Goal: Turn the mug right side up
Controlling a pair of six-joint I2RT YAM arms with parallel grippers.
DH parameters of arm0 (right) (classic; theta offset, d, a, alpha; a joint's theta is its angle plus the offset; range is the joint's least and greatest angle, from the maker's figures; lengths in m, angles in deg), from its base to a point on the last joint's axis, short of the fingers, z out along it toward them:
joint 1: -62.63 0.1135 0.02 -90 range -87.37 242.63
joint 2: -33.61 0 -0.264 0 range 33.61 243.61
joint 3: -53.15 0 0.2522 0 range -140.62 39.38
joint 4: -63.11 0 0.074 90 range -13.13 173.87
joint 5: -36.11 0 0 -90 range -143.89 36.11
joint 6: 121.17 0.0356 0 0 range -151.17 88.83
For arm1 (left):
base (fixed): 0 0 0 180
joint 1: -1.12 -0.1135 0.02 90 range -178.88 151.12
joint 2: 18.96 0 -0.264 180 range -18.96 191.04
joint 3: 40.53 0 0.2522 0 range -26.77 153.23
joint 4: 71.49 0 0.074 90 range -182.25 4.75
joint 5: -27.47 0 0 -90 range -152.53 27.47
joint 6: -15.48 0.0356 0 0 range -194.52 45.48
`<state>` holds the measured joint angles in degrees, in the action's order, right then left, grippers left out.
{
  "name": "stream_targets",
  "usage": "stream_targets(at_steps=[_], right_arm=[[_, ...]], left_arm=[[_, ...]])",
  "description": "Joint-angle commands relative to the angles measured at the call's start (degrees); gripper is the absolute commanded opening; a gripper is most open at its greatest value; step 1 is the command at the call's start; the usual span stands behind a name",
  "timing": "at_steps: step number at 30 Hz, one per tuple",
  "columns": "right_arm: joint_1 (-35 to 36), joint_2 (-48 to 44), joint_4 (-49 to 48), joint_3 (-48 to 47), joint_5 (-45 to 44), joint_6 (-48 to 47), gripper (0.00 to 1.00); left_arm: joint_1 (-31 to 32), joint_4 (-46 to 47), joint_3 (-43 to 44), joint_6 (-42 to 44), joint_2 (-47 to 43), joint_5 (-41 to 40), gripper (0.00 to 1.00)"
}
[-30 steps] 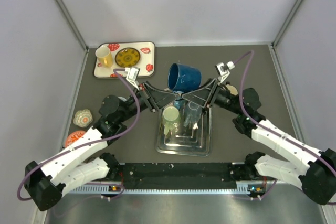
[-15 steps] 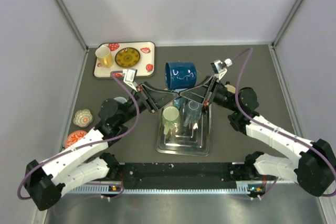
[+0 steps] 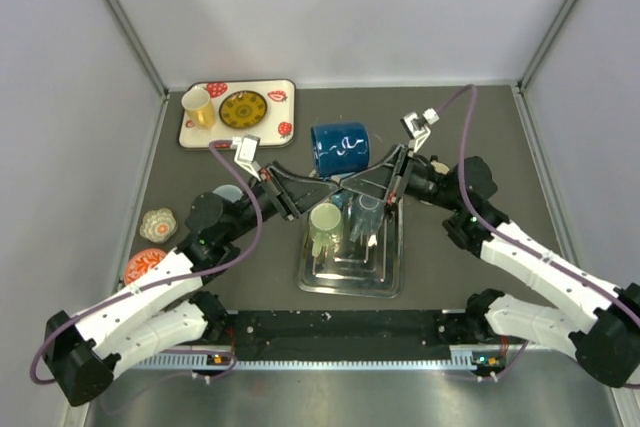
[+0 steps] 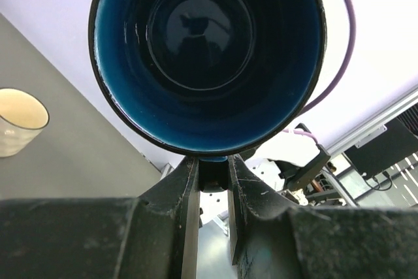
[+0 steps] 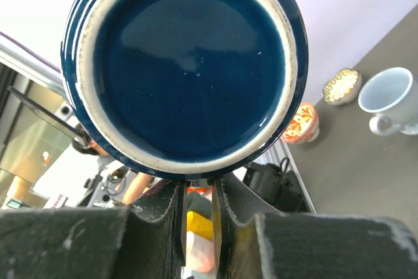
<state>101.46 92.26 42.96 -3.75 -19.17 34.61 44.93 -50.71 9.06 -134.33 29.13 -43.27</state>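
A dark blue mug (image 3: 341, 147) hangs in the air on its side above the far end of the metal tray (image 3: 385, 282), with its mouth to the left. The left wrist view looks into its open mouth (image 4: 206, 50). The right wrist view shows its flat base (image 5: 186, 63). My left gripper (image 3: 322, 179) is shut on the mug's handle under the rim (image 4: 213, 168). My right gripper (image 3: 352, 179) meets the mug from the other side, its jaws narrowly shut just under the base (image 5: 198, 184).
The metal tray holds a pale green cup (image 3: 325, 224) and a clear glass (image 3: 366, 209). A patterned tray (image 3: 283, 127) at the back left holds a yellow cup (image 3: 197, 105) and a yellow plate (image 3: 242, 108). Two small bowls (image 3: 158, 222) (image 3: 145, 262) and a pale blue cup (image 3: 229, 192) sit on the left.
The mug has turned from tilted to lying level on its side and has shifted a little to the left. Both grippers have stayed beneath it.
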Motion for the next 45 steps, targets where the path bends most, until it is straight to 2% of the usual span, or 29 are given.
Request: stream_targets(at_steps=[1, 2, 5, 6, 9, 17, 22, 23, 24, 26, 33, 38, 45], right_arm=[[0.46, -3.8, 7.97, -4.94, -5.36, -8.64, 0.0], [0.37, -4.24, 10.51, -5.12, -5.36, -9.87, 0.0], [0.46, -5.48, 13.33, -5.47, -4.93, -11.9, 0.0], [0.46, -5.83, 14.65, -5.47, -4.84, -12.34, 0.0], [0.37, -7.41, 18.33, -5.82, -4.92, -14.18, 0.0], [0.46, -11.62, 27.05, -7.05, -4.92, -18.58, 0.0], [0.46, -14.09, 33.45, -6.87, -5.54, -22.16, 0.0], [0.55, -14.61, 41.22, -7.31, -6.85, -24.27, 0.0], [0.72, -16.1, 44.77, -8.1, -7.99, -26.21, 0.0], [0.72, -17.78, 54.67, -8.02, -11.5, -31.05, 0.0], [0.98, -22.88, 71.23, -3.8, -19.85, -35.37, 0.0], [3.27, -21.83, 75.65, -0.73, -28.98, -35.19, 0.0], [7.4, -17.09, 78.56, -0.81, -36.39, -35.28, 0.0]], left_arm=[[1.36, -1.59, -1.38, 2.86, -2.74, 1.75, 0.0], [1.36, -1.59, -2.08, 2.77, -3.01, 0.96, 0.0], [1.36, 0.17, -3.48, 2.59, -3.71, -1.42, 0.09], [1.36, 0.35, -3.75, 2.59, -3.97, -1.6, 0.16], [1.28, -0.7, -4.28, 3.29, -4.76, -2.56, 0.23], [1.01, -5.27, -5.25, 5.58, -8.72, -6.17, 0.51], [0.84, -7.46, -5.25, 6.2, -9.6, -6.26, 0.54], [0.66, -8.61, -4.99, 6.46, -9.95, -6.35, 0.54], [0.49, -9.92, -4.9, 7.42, -11.26, -6.87, 0.55], [0.4, -15.37, -4.37, 8.83, -14.06, -9.68, 0.55], [0.13, -28.11, -2.88, 13.75, -18.65, -21.89, 0.58], [0.13, -38.22, -0.24, 14.81, -18.39, -28.57, 0.58], [0.05, -45.79, 0.73, 15.08, -18.91, -32.89, 0.56]])
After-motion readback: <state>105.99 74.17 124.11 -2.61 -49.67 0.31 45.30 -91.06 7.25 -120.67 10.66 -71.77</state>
